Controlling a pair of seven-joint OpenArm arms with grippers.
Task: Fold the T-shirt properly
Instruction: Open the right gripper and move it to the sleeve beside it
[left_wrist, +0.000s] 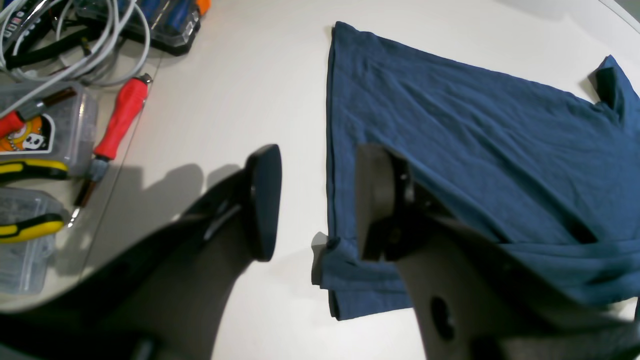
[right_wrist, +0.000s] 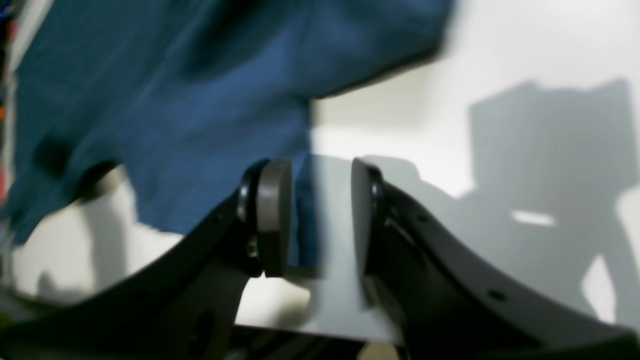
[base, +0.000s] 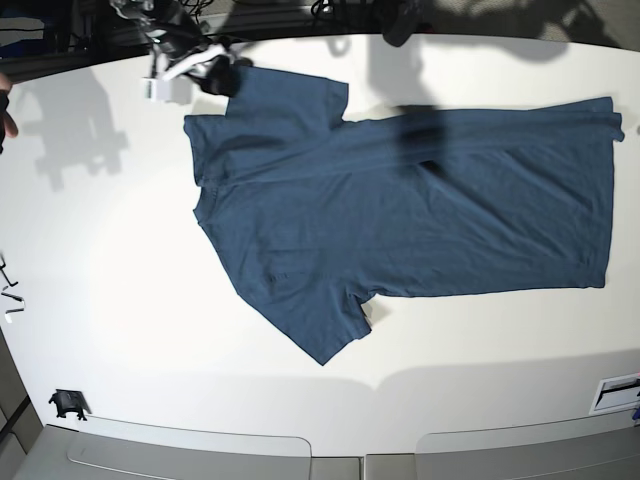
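Across the white table (base: 120, 340) the T-shirt (base: 420, 210) lies spread out, its neck toward the base view's left and its hem toward the right, with the far long edge turned over into a band that runs from the far sleeve to the hem corner. One short sleeve points toward the camera side, the other toward the back of the table. The left gripper (left_wrist: 315, 200) hangs over the hem corner of the cloth with its jaws standing apart: one finger over bare table, the other over the blue fabric, nothing caught between them. Beside it, at the table's edge, sit a red-handled screwdriver (left_wrist: 120, 120), yellow-handled pliers (left_wrist: 30, 227), clear plastic boxes (left_wrist: 60, 125) and a tangle of white cables (left_wrist: 85, 45). The right gripper (right_wrist: 312, 215) shows in a blurred view, its two pads parted, with the sleeve's edge lying on the table below, seen through the gap between them.
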